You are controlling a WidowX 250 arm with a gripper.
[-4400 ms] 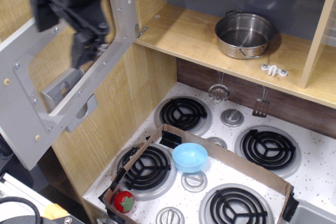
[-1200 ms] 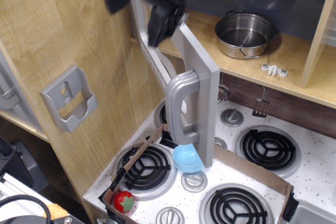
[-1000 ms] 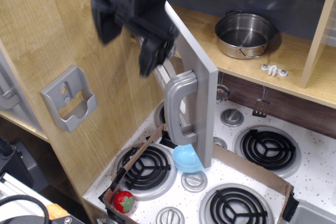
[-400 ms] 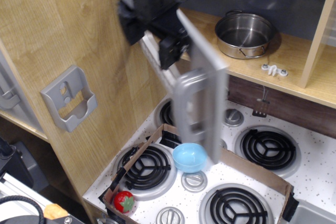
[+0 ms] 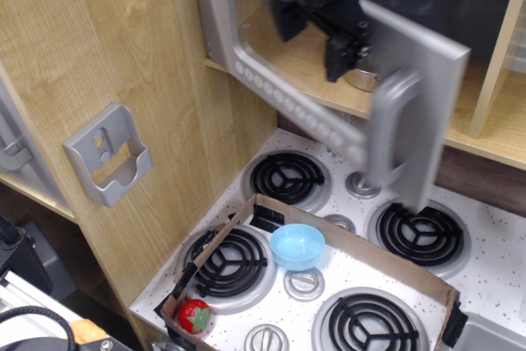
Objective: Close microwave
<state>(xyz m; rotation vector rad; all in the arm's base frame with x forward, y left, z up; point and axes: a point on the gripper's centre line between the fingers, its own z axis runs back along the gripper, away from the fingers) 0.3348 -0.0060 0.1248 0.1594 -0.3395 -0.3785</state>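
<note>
The microwave is the wooden compartment (image 5: 481, 113) at the top with a dark grey back wall. Its big grey door (image 5: 329, 80) is hinged at the left and stands swung most of the way across the opening, motion-blurred. The door's thick bar handle (image 5: 393, 133) is at its right end, and a row of round buttons (image 5: 279, 92) runs along its lower edge. My black gripper (image 5: 314, 39) is at the top, against the door's outer face beside the window (image 5: 251, 18). Its two fingers stand apart and hold nothing.
A steel pot in the compartment is almost hidden behind the door and gripper. Below is a toy stove with several burners (image 5: 288, 178). A cardboard box (image 5: 386, 256) holds a blue bowl (image 5: 297, 246) and a strawberry (image 5: 195, 316). A grey holder bracket (image 5: 108, 163) hangs on the left wall.
The door has swung from wide open at the left, around its hinge, to nearly across the compartment. My gripper moved right with it, pushing on its outer face.
</note>
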